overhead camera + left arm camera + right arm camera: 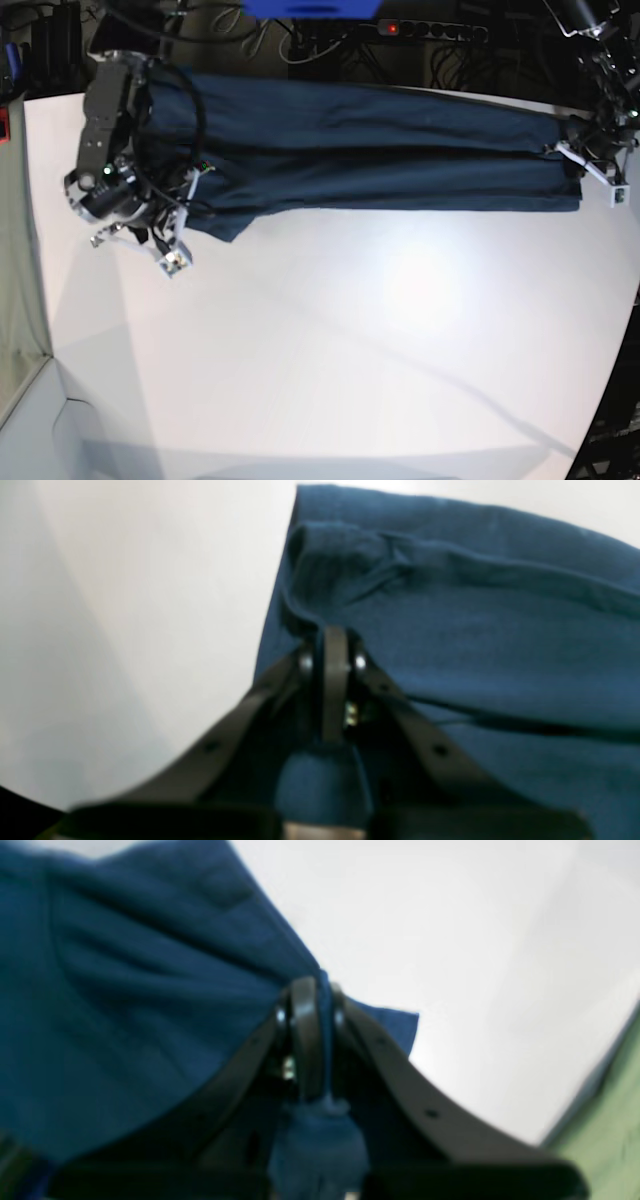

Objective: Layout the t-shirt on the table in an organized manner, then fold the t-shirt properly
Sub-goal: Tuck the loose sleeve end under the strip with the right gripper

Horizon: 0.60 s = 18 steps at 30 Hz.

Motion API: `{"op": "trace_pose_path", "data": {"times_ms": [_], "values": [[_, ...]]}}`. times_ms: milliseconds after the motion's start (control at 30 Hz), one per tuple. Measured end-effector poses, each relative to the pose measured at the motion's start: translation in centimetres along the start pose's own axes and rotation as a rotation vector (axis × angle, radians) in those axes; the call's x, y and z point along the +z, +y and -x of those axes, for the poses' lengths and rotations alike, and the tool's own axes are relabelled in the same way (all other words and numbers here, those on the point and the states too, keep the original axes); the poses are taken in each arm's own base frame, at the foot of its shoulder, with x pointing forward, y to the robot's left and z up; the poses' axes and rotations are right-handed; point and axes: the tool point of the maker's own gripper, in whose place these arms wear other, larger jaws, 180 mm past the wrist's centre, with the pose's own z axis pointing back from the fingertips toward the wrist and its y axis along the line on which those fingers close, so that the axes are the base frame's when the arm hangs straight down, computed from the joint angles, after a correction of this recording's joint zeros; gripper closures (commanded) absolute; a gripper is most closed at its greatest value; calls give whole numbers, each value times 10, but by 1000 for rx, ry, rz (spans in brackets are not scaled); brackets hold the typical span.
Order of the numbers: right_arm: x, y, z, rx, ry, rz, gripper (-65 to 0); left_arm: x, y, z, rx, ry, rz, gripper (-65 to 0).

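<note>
- My left gripper (334,645) is clamped tight, a pinch of the t-shirt (475,645) caught between the 2 fingers.
- My left arm sits at the base view's right edge, gripper (580,160) low by the cloth's end.
- My right gripper (310,995) is closed too, blue fabric bunched between its fingers.
- My right arm is at the base view's left, wrist angled down, gripper (190,190) at the cloth's other end.
</note>
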Motion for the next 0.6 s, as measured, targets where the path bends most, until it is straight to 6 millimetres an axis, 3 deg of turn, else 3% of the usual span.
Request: {"op": "trace_pose_path", "data": {"times_ms": [167,367,600], "values": [[18,9,9,4,-7,19,0,0,0,-1,0,0,0,-2],[14,34,57,2,109,-38,0,0,0,-1,0,-1,0,-2],[13,41,67,13,88,-54,0,0,0,-1,2,0,2,-2]]}}
